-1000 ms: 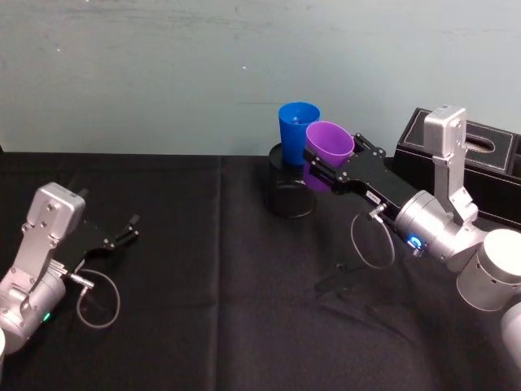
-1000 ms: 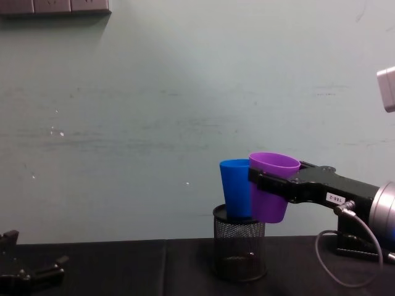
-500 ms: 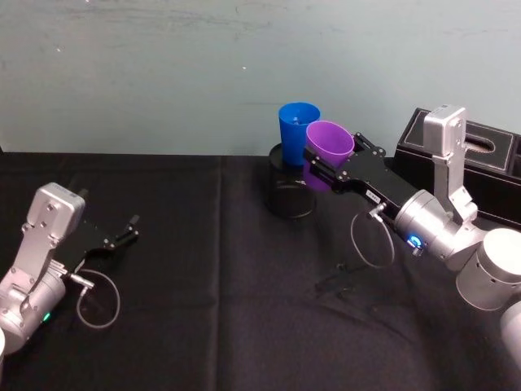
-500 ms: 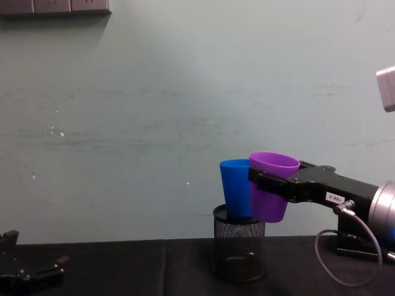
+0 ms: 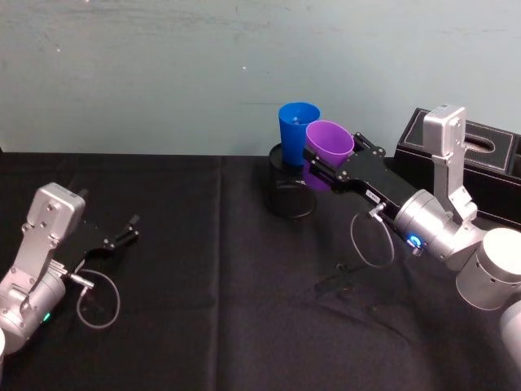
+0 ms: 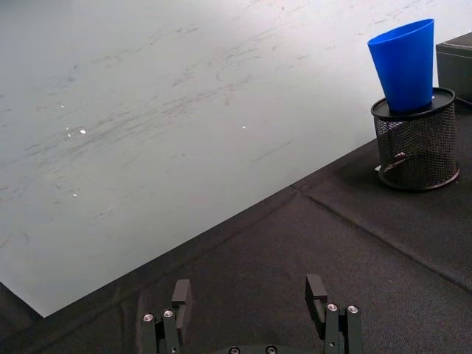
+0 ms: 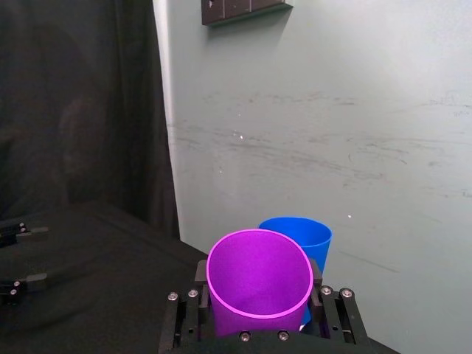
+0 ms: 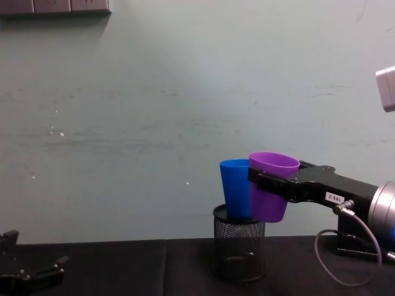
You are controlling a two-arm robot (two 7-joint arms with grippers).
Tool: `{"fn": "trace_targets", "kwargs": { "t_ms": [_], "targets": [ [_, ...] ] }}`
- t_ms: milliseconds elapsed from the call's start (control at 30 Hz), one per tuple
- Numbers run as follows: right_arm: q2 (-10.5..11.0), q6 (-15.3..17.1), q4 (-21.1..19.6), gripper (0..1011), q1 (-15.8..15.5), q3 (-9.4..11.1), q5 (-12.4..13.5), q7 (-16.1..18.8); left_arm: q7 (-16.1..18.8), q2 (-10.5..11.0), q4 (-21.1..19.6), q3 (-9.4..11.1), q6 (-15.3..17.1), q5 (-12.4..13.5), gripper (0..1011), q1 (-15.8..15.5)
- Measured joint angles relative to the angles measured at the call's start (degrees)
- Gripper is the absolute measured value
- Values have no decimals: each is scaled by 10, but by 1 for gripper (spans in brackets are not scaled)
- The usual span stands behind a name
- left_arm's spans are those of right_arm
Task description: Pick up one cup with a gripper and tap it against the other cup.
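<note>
My right gripper [image 5: 334,155] is shut on the purple cup [image 5: 329,142] and holds it upright in the air, its jaws clamped on the cup's sides. The blue cup [image 5: 298,129] stands on the upturned black mesh pen holder [image 5: 289,194] at the back of the table. In the chest view the purple cup [image 8: 270,191] sits right against the blue cup [image 8: 234,188], and they appear to touch. From the right wrist, the blue cup [image 7: 308,231] shows just behind the purple cup [image 7: 258,284]. My left gripper [image 5: 129,229] rests open and empty low over the cloth at the left.
A black tissue box [image 5: 491,161] stands at the back right, close behind my right arm. Black cloth [image 5: 212,285] covers the table, and a pale wall rises just behind the pen holder.
</note>
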Motion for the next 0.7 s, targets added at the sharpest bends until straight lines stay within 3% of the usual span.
{"fn": "trace_targets", "kwargs": {
  "t_ms": [233,700],
  "targets": [
    [4,4,-5,734,-2,-3,3,0,0,0,0,0,0,0,1011,0],
    [39,42,-73,734,-45,-14,22,3,0,0,0,0,0,0,1011,0]
  ]
}}
